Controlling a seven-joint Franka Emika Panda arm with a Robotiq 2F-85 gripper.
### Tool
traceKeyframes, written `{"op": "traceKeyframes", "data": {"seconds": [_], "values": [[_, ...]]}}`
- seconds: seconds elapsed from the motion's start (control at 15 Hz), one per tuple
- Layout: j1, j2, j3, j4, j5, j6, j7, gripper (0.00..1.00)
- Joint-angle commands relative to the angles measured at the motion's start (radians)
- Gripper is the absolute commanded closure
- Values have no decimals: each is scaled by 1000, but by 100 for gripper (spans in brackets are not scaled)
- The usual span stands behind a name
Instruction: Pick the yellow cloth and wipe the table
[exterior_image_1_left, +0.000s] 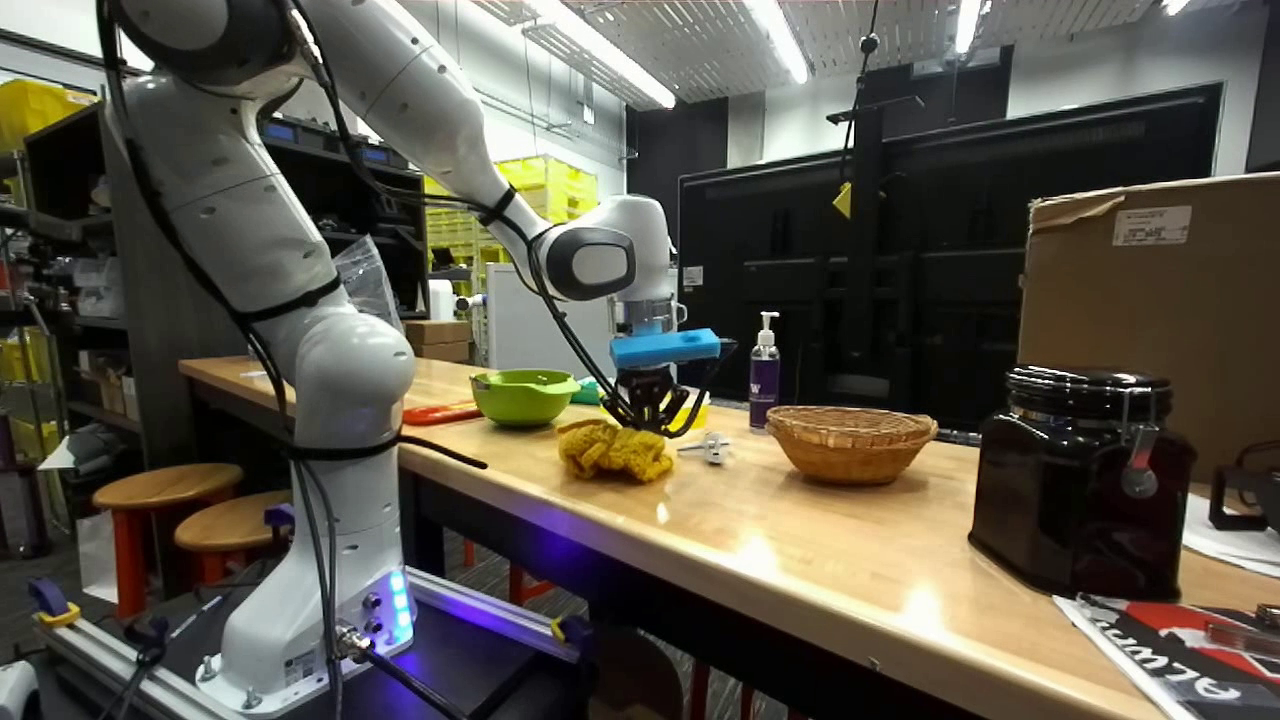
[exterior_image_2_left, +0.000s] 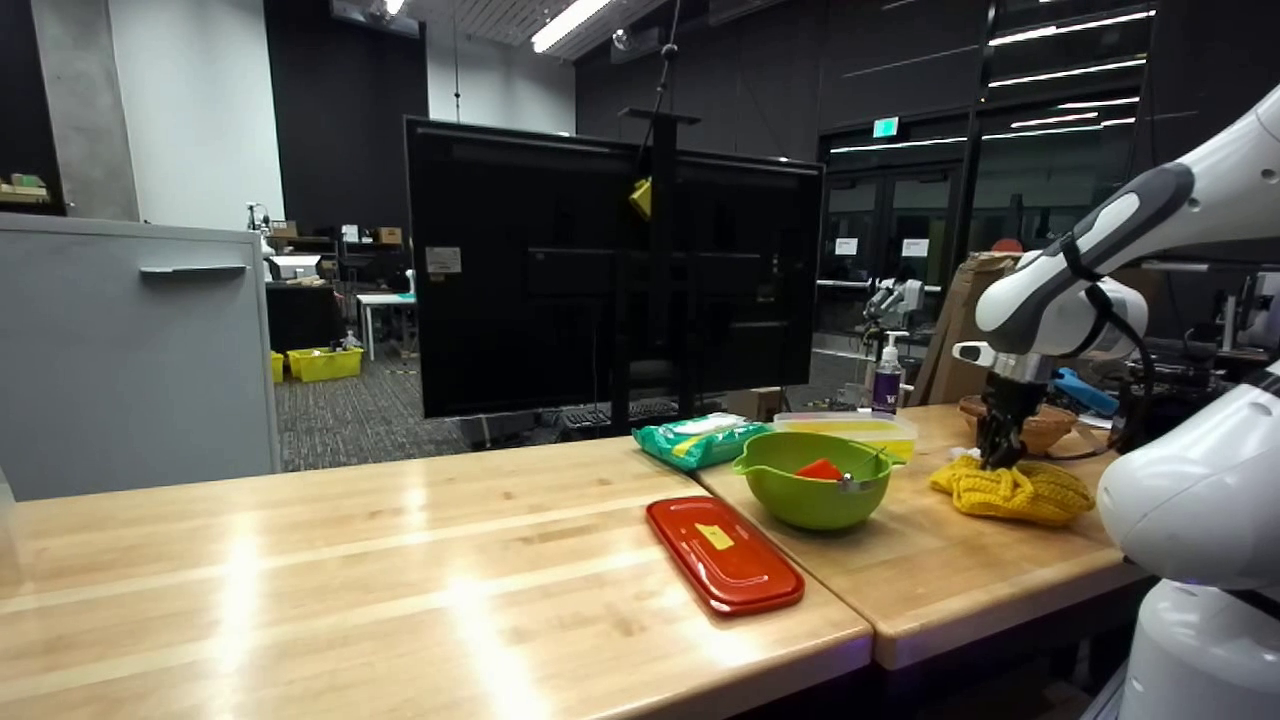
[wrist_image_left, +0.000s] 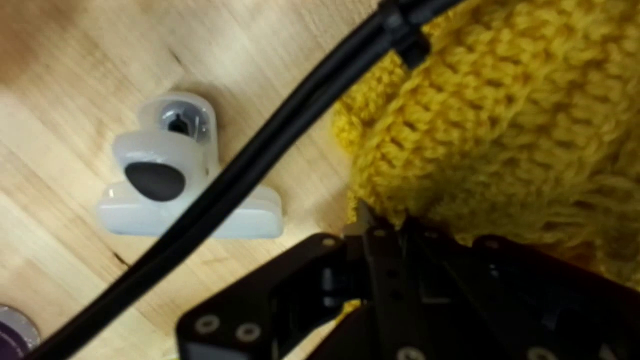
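Though room (exterior_image_2_left: 200, 120) cluttered, table (exterior_image_1_left: 800, 520) glossy.

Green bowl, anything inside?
In an exterior view, the green bowl holds a red-orange piece, identity unclear; a small metallic item shows at its rim. The near wall hides the bowl's floor and anything lower down.

yellow cloth (wrist_image_left: 505, 115) cropped (wrist view), arm (exterior_image_1_left: 355, 375) cut off
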Motion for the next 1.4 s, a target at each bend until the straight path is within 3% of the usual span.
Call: {"op": "traceKeyframes", "data": {"seconds": [0.0, 0.6, 1.33], "values": [[-43, 7, 7, -25, -21, -23, 40, 99], [-33, -43, 52, -26, -3, -137, 212, 99], [64, -76, 79, -15, 124, -262, 409, 99]]}}
